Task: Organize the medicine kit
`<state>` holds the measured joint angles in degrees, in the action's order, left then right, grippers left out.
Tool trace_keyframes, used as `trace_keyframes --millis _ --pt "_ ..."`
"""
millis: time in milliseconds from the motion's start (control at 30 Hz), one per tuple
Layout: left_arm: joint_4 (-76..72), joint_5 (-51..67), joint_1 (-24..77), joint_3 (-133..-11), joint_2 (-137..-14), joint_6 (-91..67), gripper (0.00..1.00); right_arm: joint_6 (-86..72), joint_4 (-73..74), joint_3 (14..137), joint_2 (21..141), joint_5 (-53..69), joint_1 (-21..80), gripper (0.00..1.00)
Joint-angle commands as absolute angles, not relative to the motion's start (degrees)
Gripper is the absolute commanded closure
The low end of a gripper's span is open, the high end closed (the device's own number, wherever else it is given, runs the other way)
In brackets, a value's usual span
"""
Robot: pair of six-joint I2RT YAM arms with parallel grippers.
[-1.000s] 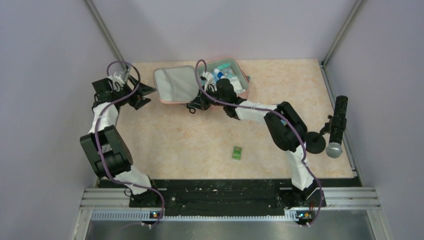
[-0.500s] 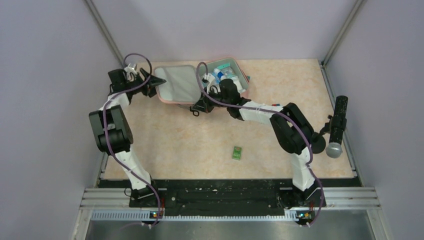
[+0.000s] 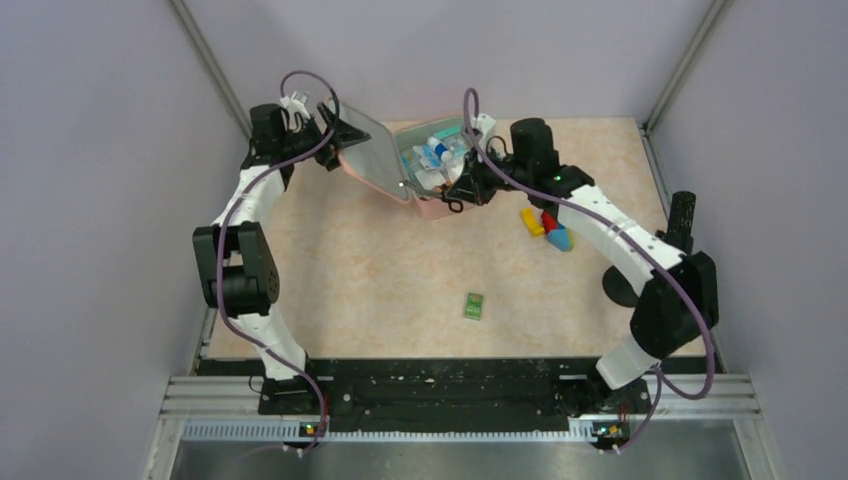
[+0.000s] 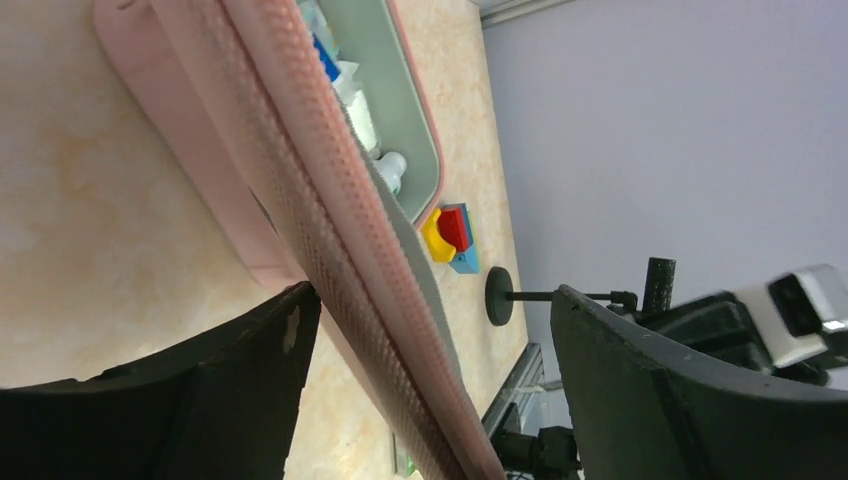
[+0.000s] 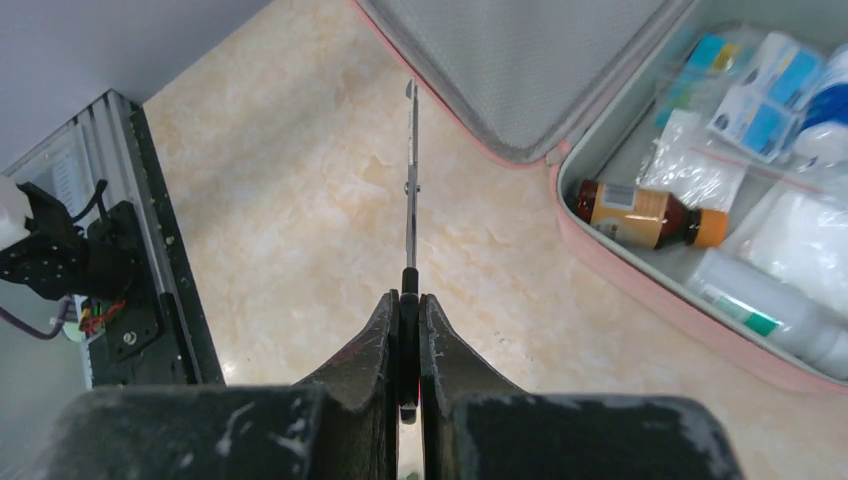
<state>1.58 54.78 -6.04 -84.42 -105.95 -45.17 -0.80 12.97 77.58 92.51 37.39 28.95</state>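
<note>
Left gripper [image 4: 435, 292] gapes wide, straddling the medicine kit [image 3: 432, 208]'s tilted lid [image 4: 330, 230]; right gripper [image 5: 408, 300], just beside the kit, pinches a thin metal tool [image 5: 410, 180] tight.

Medicine kit [image 3: 430, 208] open, lid tilted up. Left gripper [image 3: 342, 135] at the lid. 3 coloured blocks [image 3: 547, 225] lie near.
</note>
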Motion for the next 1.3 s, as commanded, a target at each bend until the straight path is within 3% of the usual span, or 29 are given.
trace_keyframes --millis 0,267,800,1267 --pt "4.78 48.95 -2.71 -90.82 -102.28 -42.39 0.03 0.41 21.12 82.84 86.92 32.74 29.50 1.00" --pt "10.67 45.19 -0.70 -97.12 -105.80 -37.57 0.01 -16.76 10.20 87.99 92.04 24.16 29.24 1.00" --pt "8.46 44.05 -0.62 -96.47 -104.76 -39.12 0.01 -25.55 4.27 106.58 108.72 35.55 30.60 1.00" --pt "3.01 45.60 -0.62 -98.05 -103.59 -45.24 0.01 -29.31 14.36 118.71 113.73 19.31 34.10 1.00"
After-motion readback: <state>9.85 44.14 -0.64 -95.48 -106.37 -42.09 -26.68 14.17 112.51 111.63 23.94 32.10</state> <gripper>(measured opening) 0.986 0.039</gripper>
